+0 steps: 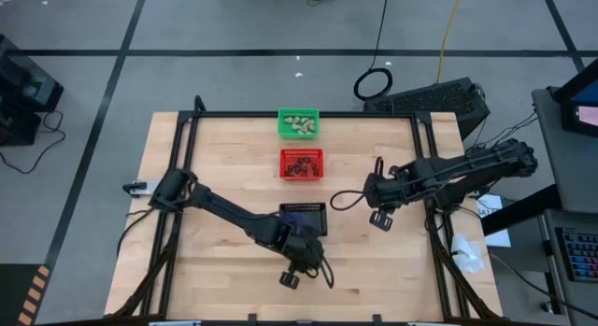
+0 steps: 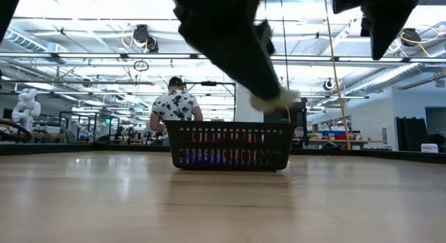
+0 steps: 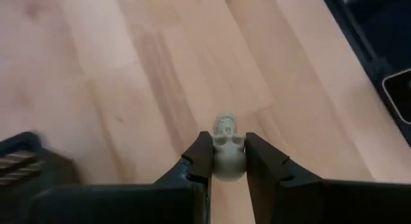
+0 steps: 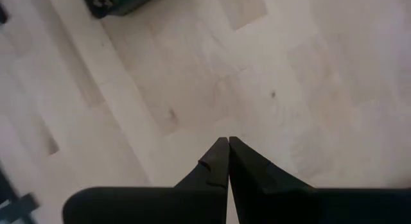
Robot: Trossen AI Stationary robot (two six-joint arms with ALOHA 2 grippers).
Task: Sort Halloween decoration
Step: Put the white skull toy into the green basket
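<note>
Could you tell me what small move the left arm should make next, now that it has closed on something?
Probably lift and carry toward the green rectangular mesh basket. The left gripper is shut on a tiny pale cream skull trinket near the black rectangular mesh basket, and the green one seems to hold pale pieces.

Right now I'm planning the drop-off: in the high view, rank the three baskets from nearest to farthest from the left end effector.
From the left end effector, shut on a cream skull:
1. Black basket, right beside it.
2. Red basket, mid-table.
3. Green basket, at the far edge.
</note>
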